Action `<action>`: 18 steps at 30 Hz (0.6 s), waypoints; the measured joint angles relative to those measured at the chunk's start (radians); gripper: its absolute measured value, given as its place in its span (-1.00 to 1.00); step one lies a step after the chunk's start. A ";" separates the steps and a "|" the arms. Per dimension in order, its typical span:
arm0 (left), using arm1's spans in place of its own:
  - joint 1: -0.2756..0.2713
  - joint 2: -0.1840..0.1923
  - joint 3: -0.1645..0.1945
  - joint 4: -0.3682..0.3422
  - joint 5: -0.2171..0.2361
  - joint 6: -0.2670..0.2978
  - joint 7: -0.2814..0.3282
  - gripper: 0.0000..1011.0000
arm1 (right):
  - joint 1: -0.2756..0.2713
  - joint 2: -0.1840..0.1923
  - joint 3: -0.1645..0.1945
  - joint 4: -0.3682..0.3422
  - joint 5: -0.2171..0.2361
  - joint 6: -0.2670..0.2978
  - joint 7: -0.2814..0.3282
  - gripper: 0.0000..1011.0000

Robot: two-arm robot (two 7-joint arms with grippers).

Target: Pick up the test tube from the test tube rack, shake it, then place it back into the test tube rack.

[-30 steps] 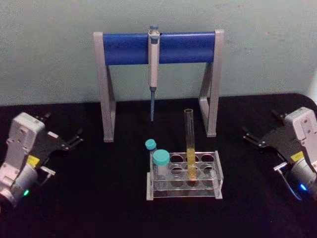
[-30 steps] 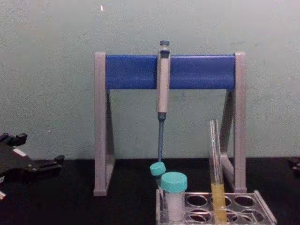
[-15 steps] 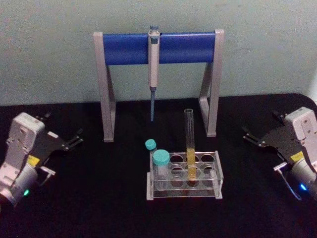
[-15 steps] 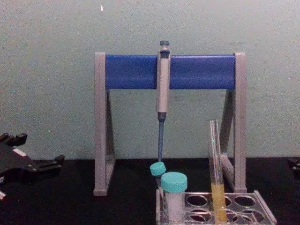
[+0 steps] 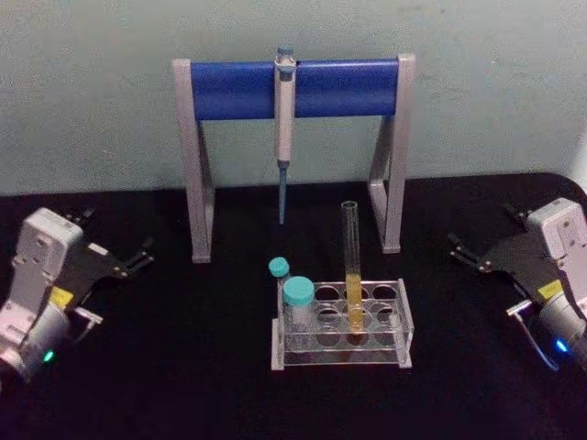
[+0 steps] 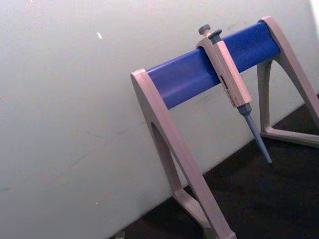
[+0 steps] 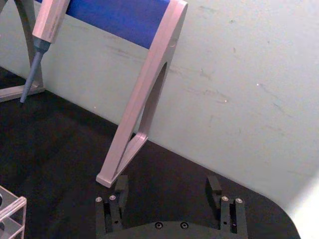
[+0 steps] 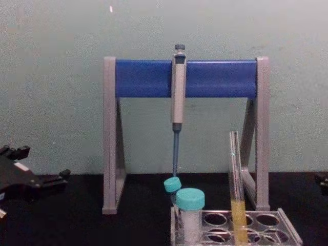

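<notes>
The test tube (image 5: 351, 266) stands upright in the middle of the clear test tube rack (image 5: 404, 323), with yellow-orange liquid in its lower part; the chest view shows the test tube (image 8: 236, 184) leaning slightly in the rack (image 8: 290, 229). My left gripper (image 5: 115, 234) hovers open above the table far to the left of the rack, and the chest view has the left gripper (image 8: 38, 164) at its left edge. My right gripper (image 5: 484, 229) sits open far to the right. In the right wrist view, the right gripper (image 7: 167, 186) holds nothing between its fingers.
A tall grey stand with a blue crossbar (image 5: 238, 89) rises behind the rack, and a grey-blue pipette (image 5: 284, 119) hangs from it. Two teal-capped tubes (image 5: 298, 295) occupy the rack's left end. Black tabletop (image 5: 183, 367) lies open on both sides of the rack.
</notes>
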 joint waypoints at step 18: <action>0.000 0.000 0.000 0.000 0.000 0.000 0.000 1.00 | 0.000 0.000 0.000 0.000 0.000 0.000 0.000 0.98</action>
